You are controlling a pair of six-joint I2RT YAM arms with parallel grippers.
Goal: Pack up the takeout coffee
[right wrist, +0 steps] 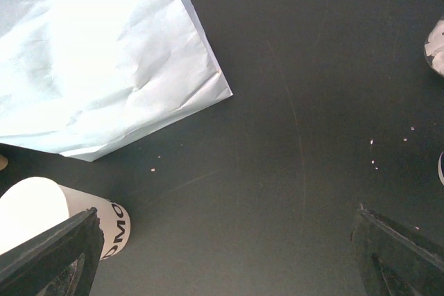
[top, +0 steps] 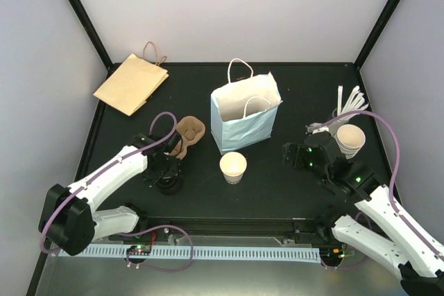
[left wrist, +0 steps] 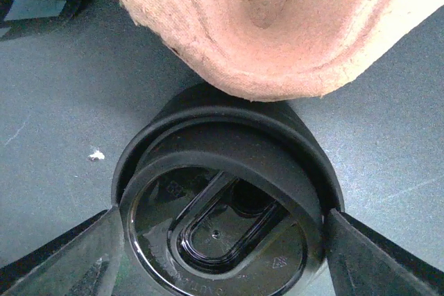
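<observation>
Black table (top: 291, 77). Far left corner: brown paper bag (top: 130, 83), lying flat. Centre: pale blue paper bag (top: 244, 117), upright, mouth open. Just in front of it: white paper cup (top: 233, 168), upright. Left: pulp cup carrier (top: 189, 134), stack of black lids (top: 168, 184) just beside. Right: nested white cups (top: 350, 141); white sticks (top: 349, 100) behind them.

Black printed letters, "OMO", are read on the side of the white paper cup (right wrist: 69, 216); the rest of the word is hidden. Small embossed marks are seen on the black lid (left wrist: 222, 240) but cannot be read.
</observation>
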